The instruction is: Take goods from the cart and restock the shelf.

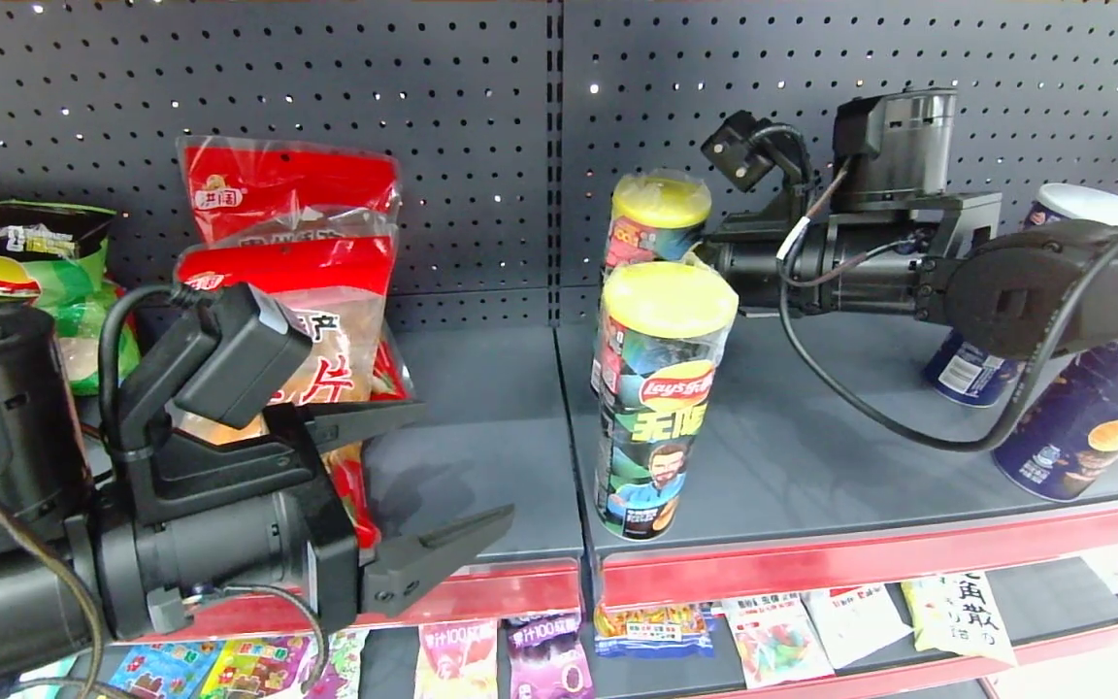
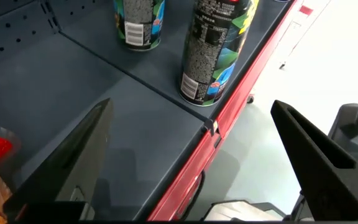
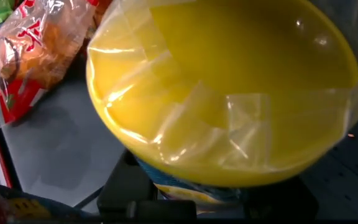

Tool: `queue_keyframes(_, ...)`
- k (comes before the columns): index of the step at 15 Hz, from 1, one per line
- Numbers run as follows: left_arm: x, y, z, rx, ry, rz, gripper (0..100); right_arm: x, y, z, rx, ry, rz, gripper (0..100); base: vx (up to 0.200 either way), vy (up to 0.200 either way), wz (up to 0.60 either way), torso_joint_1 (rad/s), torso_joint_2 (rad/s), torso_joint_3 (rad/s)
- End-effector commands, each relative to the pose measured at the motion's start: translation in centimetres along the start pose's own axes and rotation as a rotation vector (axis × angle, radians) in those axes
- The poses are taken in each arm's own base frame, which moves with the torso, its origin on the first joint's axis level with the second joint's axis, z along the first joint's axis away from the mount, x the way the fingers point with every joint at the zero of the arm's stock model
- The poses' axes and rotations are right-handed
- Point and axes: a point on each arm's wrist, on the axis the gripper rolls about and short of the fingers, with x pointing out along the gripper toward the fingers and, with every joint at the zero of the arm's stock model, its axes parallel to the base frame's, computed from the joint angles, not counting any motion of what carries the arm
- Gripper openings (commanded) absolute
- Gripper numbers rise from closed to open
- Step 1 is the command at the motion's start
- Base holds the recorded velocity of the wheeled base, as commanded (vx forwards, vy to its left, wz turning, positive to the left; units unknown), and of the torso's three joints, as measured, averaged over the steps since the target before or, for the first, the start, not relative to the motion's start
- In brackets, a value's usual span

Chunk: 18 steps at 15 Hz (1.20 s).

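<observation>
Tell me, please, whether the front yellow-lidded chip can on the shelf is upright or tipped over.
Upright: the front chip can stands on its base near the shelf edge, yellow lid on top.

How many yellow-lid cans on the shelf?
2: front can at the shelf edge, rear can right behind it by the pegboard. Others may be hidden behind the right arm.

My left gripper (image 1: 467, 461) is matte black, with two long wedge-shaped fingers (image 1: 443, 549), a boxy black camera (image 1: 239, 354) bracketed above, and a black lead (image 1: 108, 330) looping up to it. My right arm (image 1: 1015, 282) is black too, topped by a grey cylindrical housing (image 1: 899, 136), with a slack black cable (image 1: 967, 448) beneath.
</observation>
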Motion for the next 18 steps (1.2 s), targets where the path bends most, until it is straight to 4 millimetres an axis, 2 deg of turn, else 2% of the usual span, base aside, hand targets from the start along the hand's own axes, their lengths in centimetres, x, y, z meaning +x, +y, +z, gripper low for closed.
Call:
queue_keyframes(1,0.1,0.0,-0.1,-0.001,0.004,0.001,100,0.5,0.2,-0.3,0.004,0.011,0.0,0,0.0,0.0,0.0,0.0,0.0,0.0)
queue_keyframes(3,0.1,0.0,-0.1,-0.001,0.005,-0.001,100,0.6,0.1,-0.5,0.005,0.02,-0.017,0,0.0,0.0,0.0,0.0,0.0,0.0)
queue_keyframes(4,0.1,0.0,-0.1,-0.001,0.005,-0.001,100,0.6,0.2,-0.5,0.005,0.022,-0.016,100,0.0,0.0,0.0,0.0,0.0,0.0)
queue_keyframes(9,0.3,0.1,-0.3,-0.006,0.017,-0.001,100,0.3,0.5,0.0,0.065,0.009,-0.015,100,0.0,0.0,0.0,0.0,0.0,0.0)
queue_keyframes(11,0.6,0.1,-0.5,-0.007,0.028,-0.002,100,-0.8,0.7,0.3,0.064,0.005,-0.03,100,0.0,0.0,0.0,0.0,0.0,0.0)
queue_keyframes(15,1.2,0.3,-0.3,0.0,0.03,-0.003,100,-4.7,1.8,-0.5,0.087,0.038,-0.055,100,0.0,0.0,0.0,0.0,0.0,0.0)
queue_keyframes(18,1.4,0.3,-0.4,0.0,0.035,-0.004,100,-7.3,1.8,-2.4,0.12,0.088,-0.101,100,0.0,0.0,0.0,0.0,0.0,0.0)
